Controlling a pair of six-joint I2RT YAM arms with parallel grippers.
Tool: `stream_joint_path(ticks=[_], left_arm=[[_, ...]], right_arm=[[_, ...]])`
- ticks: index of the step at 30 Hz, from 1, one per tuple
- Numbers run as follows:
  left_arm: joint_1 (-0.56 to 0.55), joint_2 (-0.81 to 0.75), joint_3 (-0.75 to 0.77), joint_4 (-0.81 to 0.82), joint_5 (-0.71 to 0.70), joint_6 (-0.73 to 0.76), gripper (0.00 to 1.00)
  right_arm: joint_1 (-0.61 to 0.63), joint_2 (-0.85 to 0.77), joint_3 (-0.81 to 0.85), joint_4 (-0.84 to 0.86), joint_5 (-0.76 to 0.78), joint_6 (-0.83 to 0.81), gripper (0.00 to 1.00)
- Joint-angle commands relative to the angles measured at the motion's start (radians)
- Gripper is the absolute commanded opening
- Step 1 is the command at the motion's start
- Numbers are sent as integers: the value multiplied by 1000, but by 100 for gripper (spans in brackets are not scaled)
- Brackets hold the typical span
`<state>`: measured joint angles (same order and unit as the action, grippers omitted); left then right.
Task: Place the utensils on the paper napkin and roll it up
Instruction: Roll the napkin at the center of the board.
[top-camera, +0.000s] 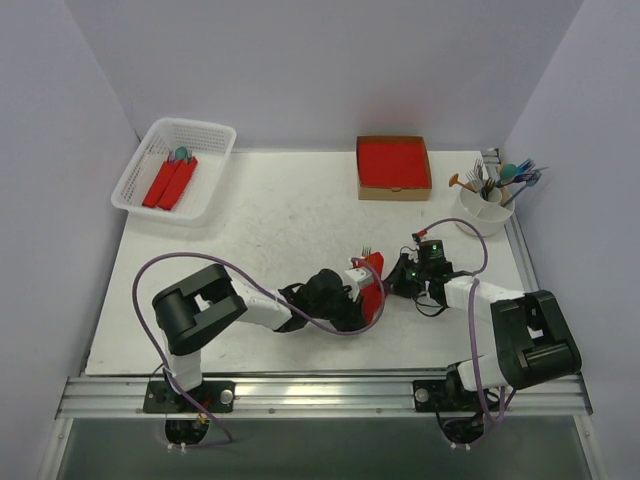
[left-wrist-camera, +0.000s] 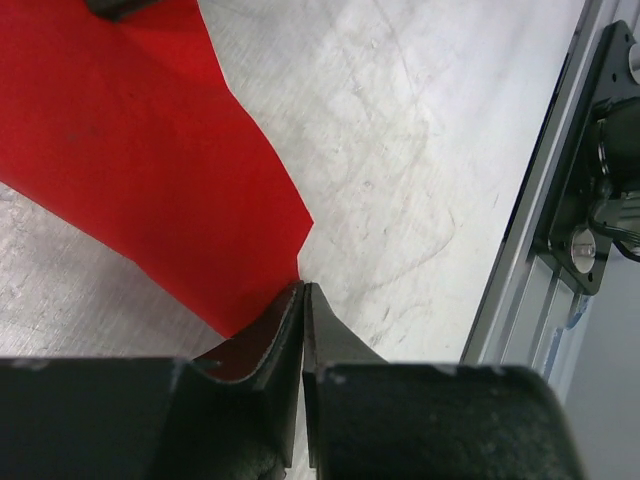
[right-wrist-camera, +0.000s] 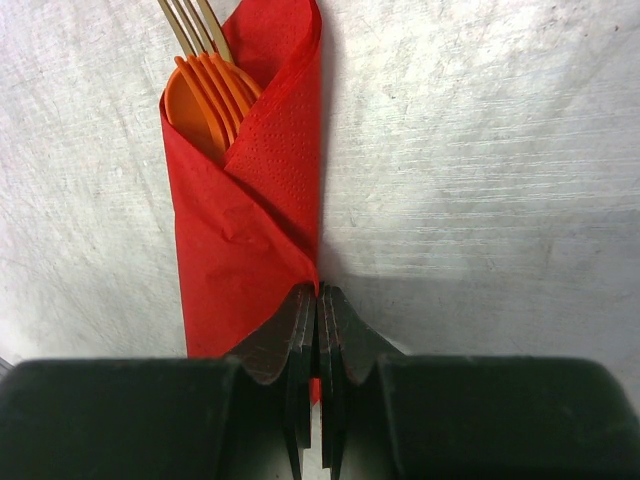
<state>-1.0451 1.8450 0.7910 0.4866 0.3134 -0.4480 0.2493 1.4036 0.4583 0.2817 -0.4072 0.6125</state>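
1. Top external: the paper napkin (top-camera: 374, 295) lies at the table's (top-camera: 260, 230) centre as a narrow red bundle. Its long axis runs 12 to 6, with metal fork (top-camera: 366, 252) tines poking out at 12. The left gripper (top-camera: 358, 283) is at its 9, the right gripper (top-camera: 400, 278) at its 3. Only this view shows the basket (top-camera: 215, 135) at 10, the cardboard box (top-camera: 393, 190) at 12 and the utensil cup (top-camera: 485, 215) at 2.
2. Left wrist: the left gripper (left-wrist-camera: 303, 288) is pinched to a slit on a loose corner of the napkin (left-wrist-camera: 120, 150), which spreads flat toward 10.
3. Right wrist: the right gripper (right-wrist-camera: 318, 292) is clamped on the fold's edge. The napkin (right-wrist-camera: 250, 250) is wrapped lengthwise, with the orange fork (right-wrist-camera: 205, 90), orange spoon (right-wrist-camera: 180, 105) and metal fork (right-wrist-camera: 195, 25) heads pointing to 12.
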Motion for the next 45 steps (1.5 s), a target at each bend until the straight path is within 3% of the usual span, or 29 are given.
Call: stream_joint_path(ticks=[1,9,17,32,45], left_arm=[[-4,25,-33,90,-31,-26,12],[-33,-28,-47,70,-54,-20,11],[-35,-168,54,-100,-76,25,16],[37,-14,129,-56,-50,58,18],[-13,28,-28,52,-74,-4,13]], right_arm=[[2,21,5,-47,48,-14,0],[2,20,14,-55,50,-16,0],[4,15,20,-65,54,-20,0],[4,11,14,-61,51,-17,0],[4,32,19,-56,56,-22,0]])
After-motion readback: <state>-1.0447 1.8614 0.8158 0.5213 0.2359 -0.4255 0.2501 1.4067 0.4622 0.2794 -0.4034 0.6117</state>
